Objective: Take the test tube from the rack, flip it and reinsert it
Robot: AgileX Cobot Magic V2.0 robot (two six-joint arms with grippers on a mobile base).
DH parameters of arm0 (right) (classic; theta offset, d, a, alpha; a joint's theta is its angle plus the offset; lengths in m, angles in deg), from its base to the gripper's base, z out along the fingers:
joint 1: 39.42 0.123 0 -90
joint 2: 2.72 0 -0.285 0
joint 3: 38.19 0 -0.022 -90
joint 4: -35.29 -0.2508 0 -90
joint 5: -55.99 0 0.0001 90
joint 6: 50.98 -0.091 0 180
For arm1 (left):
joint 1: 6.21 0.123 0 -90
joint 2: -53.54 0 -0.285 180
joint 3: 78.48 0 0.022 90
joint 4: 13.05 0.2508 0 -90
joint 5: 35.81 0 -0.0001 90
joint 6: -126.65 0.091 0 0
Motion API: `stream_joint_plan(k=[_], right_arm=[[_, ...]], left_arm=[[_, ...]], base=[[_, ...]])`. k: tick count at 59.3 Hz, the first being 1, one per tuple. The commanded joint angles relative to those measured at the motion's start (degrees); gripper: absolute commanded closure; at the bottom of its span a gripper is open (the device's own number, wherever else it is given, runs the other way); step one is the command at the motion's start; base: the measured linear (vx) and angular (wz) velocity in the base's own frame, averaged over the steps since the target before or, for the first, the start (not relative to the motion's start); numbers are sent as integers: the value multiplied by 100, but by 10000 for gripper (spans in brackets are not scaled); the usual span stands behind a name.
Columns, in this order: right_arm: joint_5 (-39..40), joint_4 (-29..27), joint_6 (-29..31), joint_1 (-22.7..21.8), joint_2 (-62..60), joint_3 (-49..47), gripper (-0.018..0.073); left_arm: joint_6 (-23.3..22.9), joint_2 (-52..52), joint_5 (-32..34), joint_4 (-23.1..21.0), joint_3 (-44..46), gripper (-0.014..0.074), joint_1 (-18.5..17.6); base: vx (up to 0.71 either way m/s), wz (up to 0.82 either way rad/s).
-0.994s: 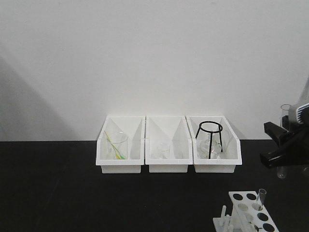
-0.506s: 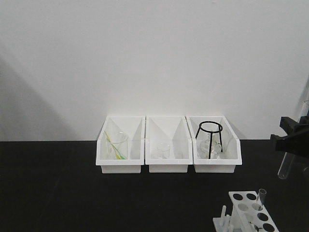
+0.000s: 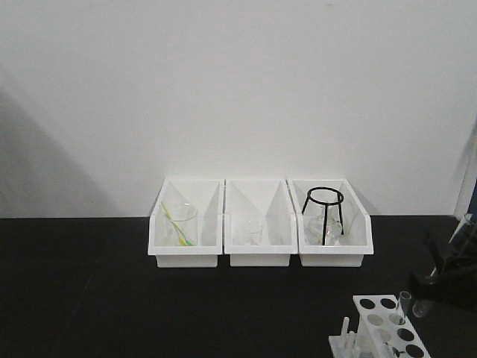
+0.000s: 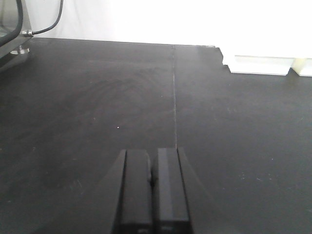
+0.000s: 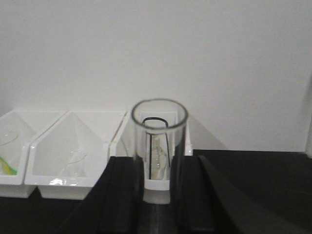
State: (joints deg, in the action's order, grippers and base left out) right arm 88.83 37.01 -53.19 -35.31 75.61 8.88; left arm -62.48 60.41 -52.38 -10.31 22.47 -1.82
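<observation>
Test tube (image 5: pixel 159 126) aslant in right pincer (image 5: pixel 158 168)

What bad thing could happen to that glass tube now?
The right hand pinches the test tube with just two fingers, so the smooth glass might slip and break. It seems tilted near the rack, close to another tube standing there, so it might bump that one or miss its hole.
</observation>
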Motion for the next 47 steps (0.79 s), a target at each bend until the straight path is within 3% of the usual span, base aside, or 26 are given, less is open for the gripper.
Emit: stream_joint_plan(k=[1,12,32,47], right_arm=[[868,742,-401,-7,-138,0,425],[845,1686,-694,-7,-138,13,425],[1325,1345,-755,-8,633,13,425],[1463,1549,-926,-8,797,302,425]], left_arm=[[1,-65,495,-25,1,603,-41],[1,-65,495,-25,1,603,-41],[1,-65,495,-25,1,603,-41],[1,-65,495,-25,1,603,-41]], base=[[0,0],[0,0],[0,0],[0,0]])
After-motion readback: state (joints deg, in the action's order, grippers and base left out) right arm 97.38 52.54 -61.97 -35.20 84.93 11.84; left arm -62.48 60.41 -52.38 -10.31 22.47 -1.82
